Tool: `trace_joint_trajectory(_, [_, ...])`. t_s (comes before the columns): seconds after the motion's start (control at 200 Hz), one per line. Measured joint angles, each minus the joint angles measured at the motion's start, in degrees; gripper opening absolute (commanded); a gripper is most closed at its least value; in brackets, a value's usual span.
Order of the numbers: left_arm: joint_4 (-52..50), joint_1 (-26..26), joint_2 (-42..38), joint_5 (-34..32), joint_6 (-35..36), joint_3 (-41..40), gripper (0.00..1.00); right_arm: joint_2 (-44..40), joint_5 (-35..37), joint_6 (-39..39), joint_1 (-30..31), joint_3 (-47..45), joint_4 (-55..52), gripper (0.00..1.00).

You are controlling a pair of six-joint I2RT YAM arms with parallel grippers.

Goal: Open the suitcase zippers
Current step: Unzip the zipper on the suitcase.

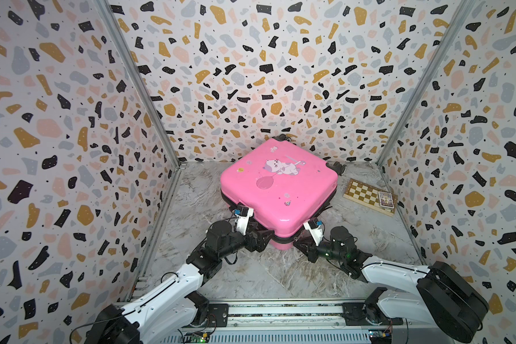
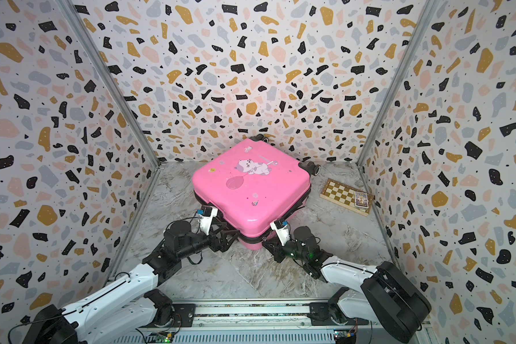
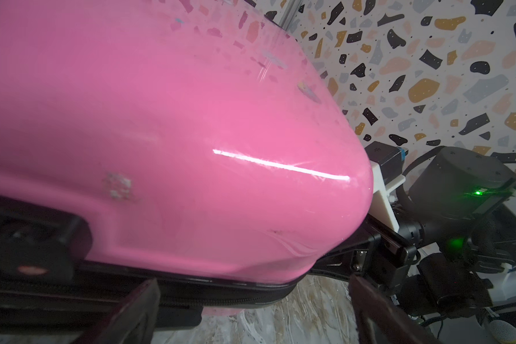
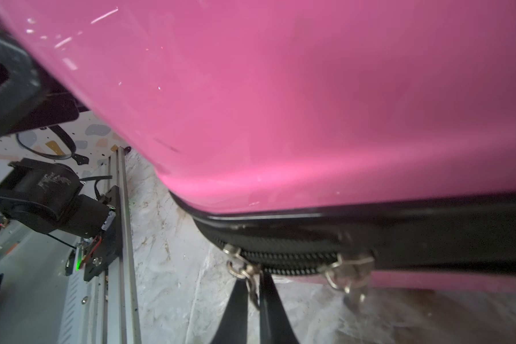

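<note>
The pink suitcase (image 1: 280,184) (image 2: 251,184) lies flat on the marble table with its cat print facing up. A black zipper band (image 4: 286,259) (image 3: 236,300) runs round its middle seam. In the right wrist view my right gripper (image 4: 253,281) is shut on a silver zipper pull (image 4: 252,286) at the near corner of the case. A second pull (image 4: 349,274) hangs free beside it. My left gripper (image 3: 251,286) stands open, its fingers wide apart before the zipper band on the case's near left side, holding nothing. In both top views the two grippers flank the case's front corner.
A wooden chessboard (image 1: 367,195) (image 2: 344,193) with a small card box (image 1: 385,200) on it lies at the right wall. Black wheels (image 1: 340,168) stick out at the case's far side. A black block (image 3: 33,238) sits on the case's side. Patterned walls close in on three sides.
</note>
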Motion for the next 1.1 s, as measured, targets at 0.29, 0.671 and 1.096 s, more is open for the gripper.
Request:
trace_joint_trajectory(0.29, [0.2,-0.5,1.7,0.0,0.2,0.0,0.99,-3.5,7.5,-1.4,4.2,0.1,-3.8,0.00])
trace_joint_trajectory(0.671, [0.5,-1.9,4.1,1.1,0.3,1.2,0.99,-7.3,26.0,-4.8,14.8,2.9,-13.3,0.00])
trace_joint_trajectory(1.096, [1.6,-3.3,6.5,0.5,1.2,1.9,0.99,-4.5,38.1,-4.0,23.3,6.6,-17.6,0.00])
